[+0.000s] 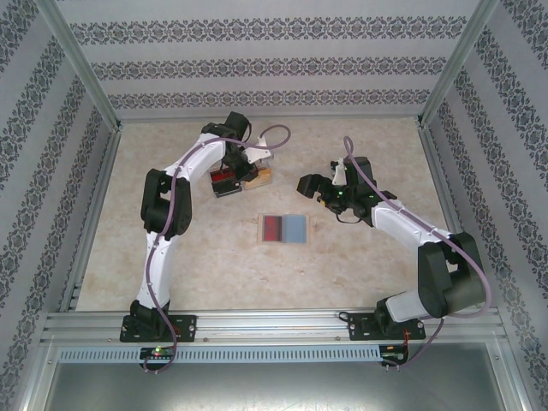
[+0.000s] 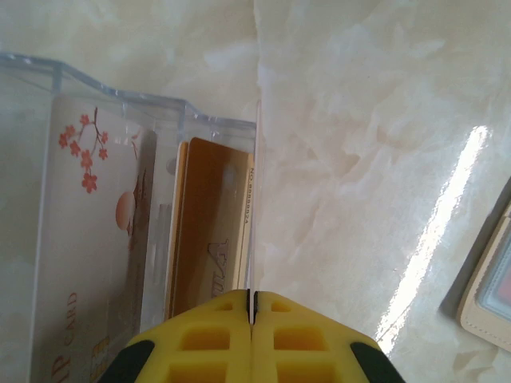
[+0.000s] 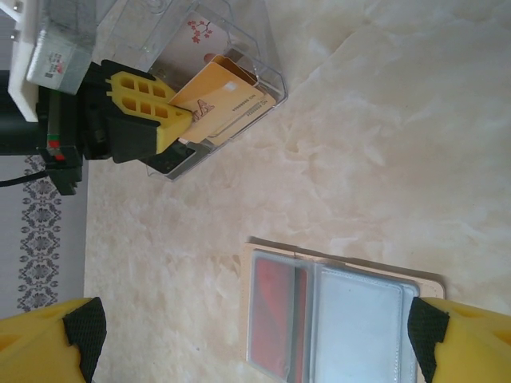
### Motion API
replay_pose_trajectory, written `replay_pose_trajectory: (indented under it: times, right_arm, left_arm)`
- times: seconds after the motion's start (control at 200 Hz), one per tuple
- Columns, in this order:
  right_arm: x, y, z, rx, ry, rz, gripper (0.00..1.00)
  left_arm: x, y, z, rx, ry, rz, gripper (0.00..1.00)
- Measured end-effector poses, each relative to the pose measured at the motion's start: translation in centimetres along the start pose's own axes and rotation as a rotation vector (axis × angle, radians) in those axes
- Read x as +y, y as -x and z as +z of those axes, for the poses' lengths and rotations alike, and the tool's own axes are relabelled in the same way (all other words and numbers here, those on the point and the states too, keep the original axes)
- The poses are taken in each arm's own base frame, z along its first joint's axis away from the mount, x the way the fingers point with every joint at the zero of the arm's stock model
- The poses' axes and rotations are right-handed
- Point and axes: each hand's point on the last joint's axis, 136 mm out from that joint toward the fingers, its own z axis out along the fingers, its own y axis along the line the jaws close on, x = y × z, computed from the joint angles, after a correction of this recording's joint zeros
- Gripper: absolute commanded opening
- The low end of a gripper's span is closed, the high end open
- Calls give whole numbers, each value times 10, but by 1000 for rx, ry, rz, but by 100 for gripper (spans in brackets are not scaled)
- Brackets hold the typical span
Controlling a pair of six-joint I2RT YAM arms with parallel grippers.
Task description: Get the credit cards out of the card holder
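Toward the back of the table (image 1: 377,145), left of centre, stood a clear box (image 1: 244,180), and the left gripper (image 1: 242,165) was at it. Its yellow fingers (image 2: 200,343) were pressed together on an orange-yellow card (image 3: 214,97). From the left wrist this card showed edge-on, as a thin line between the pads running along the box's end wall. From the right wrist the card sat tilted, its far end over or in the box's end compartment — which of the two could not be told.

The box held other cards. A white card (image 2: 92,215) printed with red blossoms stood in one compartment. Gold cards (image 2: 209,231) stood on edge in the next, just beside the gripped one.

The card holder (image 1: 296,228) lay open and flat near the middle of the table, apart from the box and between the two arms. Its left pocket held a red card (image 3: 273,307) behind a clear window. The right pocket looked pale grey-blue, and whether anything lay in it could not be told.

The right gripper (image 1: 313,185) hung over the table near the holder's far right side — its fingers (image 3: 52,339) spread wide, holding nothing.
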Motion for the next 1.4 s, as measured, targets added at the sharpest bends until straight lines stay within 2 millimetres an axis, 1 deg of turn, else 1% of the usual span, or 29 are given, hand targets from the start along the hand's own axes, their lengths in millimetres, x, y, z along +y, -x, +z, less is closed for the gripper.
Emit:
replay_pose_trajectory:
  times: [0.245,0.669,0.984,1.274,1.399]
  right_arm:
    - [0,-1,2,11,3,4,98]
    - [-4,-1,9,28,-2,17,98]
    - [-4,-2,10,33,-2,19,98]
    - [-7,-4,14,49,-4,27,98]
    - [-4,-1,15,50,3,25,98]
  left_arm:
    - [3,-1,-1,1,10,3,0]
    - [2,7,-5,-31,-4,13,0]
    - [15,1,-10,-45,9,-11,0]
    - [22,6,-11,-66,37,1,0]
    - [25,9,-10,-77,50,8,3]
